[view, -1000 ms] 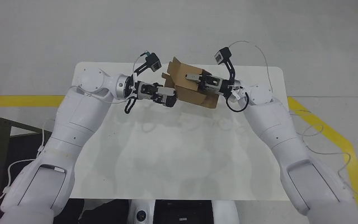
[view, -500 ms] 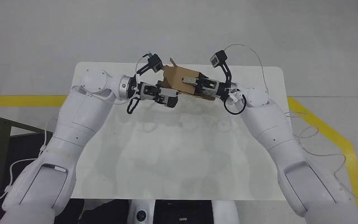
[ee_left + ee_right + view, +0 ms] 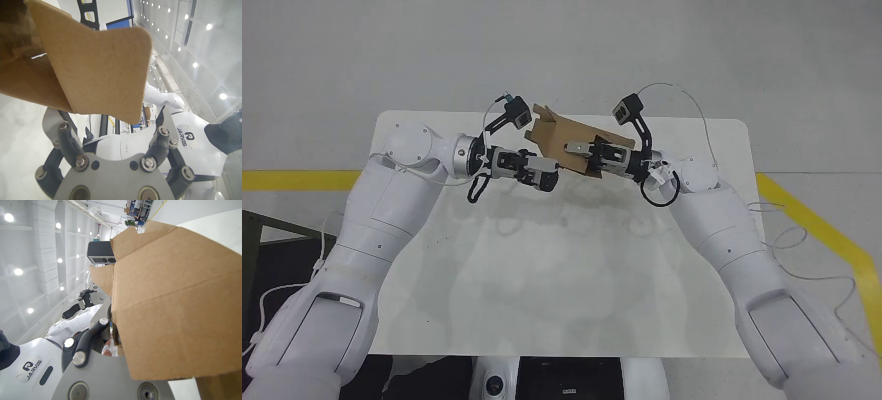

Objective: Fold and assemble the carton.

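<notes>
Carton (image 3: 560, 135) is held off the table (image 3: 442, 300), above the far edge at approx. 12 o'clk in top view, btwn the two claws. R claw (image 3: 582, 152) is clenched on the carton at its 4 o'clk end. One finger (image 3: 94, 330) is seen against the near face of the wall in R wrist view; the other is hidden behind the cardboard.

L claw (image 3: 113, 123) is released, w/ fingers spread wide. In top view it is placed just beside the carton, at approx. 7 o'clk of it. In L wrist view a rounded flap (image 3: 98, 72) is seen in front of the spread fingers and is pinched by neither. Whether the finger near the flap's fold is touched by cardboard can't be told.

The carton's long axis is run approx. 10 to 4 o'clk in top view, and the body is tilted. The end w/ loose flaps is pointed twd 10 o'clk. One flap is stuck out twd 8 o'clk, on the L claw's side. A crease (image 3: 170, 291) is seen across the broad panel in R wrist view.

Around: a yellow floor line (image 3: 292, 180) is seen at 9 o'clk of the table, and a thin cable (image 3: 692, 85) is looped above the R arm at approx. 1 o'clk. The L arm's wrist camera (image 3: 101, 254) is seen just past the flapped end in R wrist view. In the way: the rounded flap lies btwn the L claw and the carton body.
</notes>
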